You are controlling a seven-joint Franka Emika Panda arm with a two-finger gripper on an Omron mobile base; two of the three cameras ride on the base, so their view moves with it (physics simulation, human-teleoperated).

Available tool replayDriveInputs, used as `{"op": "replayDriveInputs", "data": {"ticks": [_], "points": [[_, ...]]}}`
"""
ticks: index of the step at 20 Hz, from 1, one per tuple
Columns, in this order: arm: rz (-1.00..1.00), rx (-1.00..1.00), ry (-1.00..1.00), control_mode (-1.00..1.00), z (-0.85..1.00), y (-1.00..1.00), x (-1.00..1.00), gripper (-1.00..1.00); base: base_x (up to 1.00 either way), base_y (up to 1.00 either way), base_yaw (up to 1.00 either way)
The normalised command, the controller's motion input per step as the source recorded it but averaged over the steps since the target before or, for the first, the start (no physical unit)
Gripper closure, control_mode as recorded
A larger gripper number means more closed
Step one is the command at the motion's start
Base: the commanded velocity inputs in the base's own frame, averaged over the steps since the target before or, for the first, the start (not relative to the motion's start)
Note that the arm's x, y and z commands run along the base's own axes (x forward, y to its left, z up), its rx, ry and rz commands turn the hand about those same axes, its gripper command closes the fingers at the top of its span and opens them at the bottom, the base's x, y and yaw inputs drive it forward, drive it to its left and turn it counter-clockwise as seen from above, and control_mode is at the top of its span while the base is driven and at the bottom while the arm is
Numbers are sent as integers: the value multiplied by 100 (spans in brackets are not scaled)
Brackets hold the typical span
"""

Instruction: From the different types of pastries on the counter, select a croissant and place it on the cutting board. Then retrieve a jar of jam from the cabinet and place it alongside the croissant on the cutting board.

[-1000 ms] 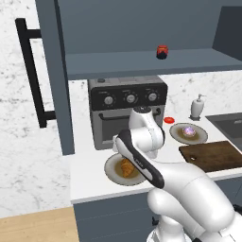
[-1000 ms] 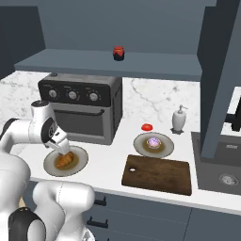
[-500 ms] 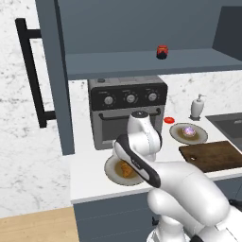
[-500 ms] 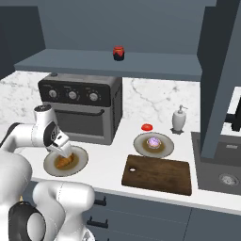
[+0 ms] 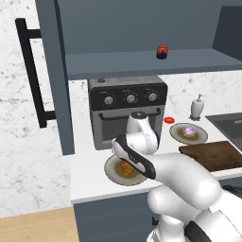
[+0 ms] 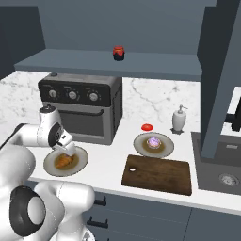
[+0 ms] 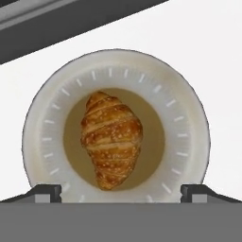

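The golden-brown croissant [image 7: 112, 139] lies in the middle of a round beige-rimmed plate [image 7: 42, 108] on the white counter [image 6: 110, 162]. My gripper [image 7: 122, 194] hangs just above it, open, with one fingertip on each side of the plate and nothing between them. From the right base view the gripper [image 6: 67, 150] sits directly over the croissant [image 6: 63, 161]; in the left base view my forearm covers part of the croissant [image 5: 126, 168]. The dark wooden cutting board [image 6: 157, 173] [image 5: 212, 155] lies to the right. The jar of jam [image 5: 162, 52] [image 6: 118, 53] stands on the cabinet shelf [image 5: 142, 64].
A purple-pink frosted pastry [image 6: 153, 141] sits on a second plate behind the board. The grey toaster oven [image 6: 80, 106] stands close behind the croissant plate. A red disc [image 6: 147, 127], a soap dispenser [image 6: 179, 119] and the sink [image 6: 221, 164] are to the right. The cabinet door's black bar handle [image 5: 30, 71] is at the left.
The arm has lowered the gripper a little closer to the croissant plate. Nothing on the counter has moved.
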Motion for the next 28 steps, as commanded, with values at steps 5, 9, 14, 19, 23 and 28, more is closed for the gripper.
{"op": "replayDriveInputs", "data": {"ticks": [5,9,14,19,23,28], "points": [[0,0,-9,-100,-19,1,36,-100,0,0,0],[0,0,0,-100,-8,4,-1,-100,0,0,0],[0,0,0,-100,-42,5,6,-100,0,0,0],[2,0,1,-100,-34,0,12,-100,0,0,0],[1,0,0,-100,0,0,0,-100,0,0,0],[1,0,0,-100,-3,0,0,-100,0,0,0]]}}
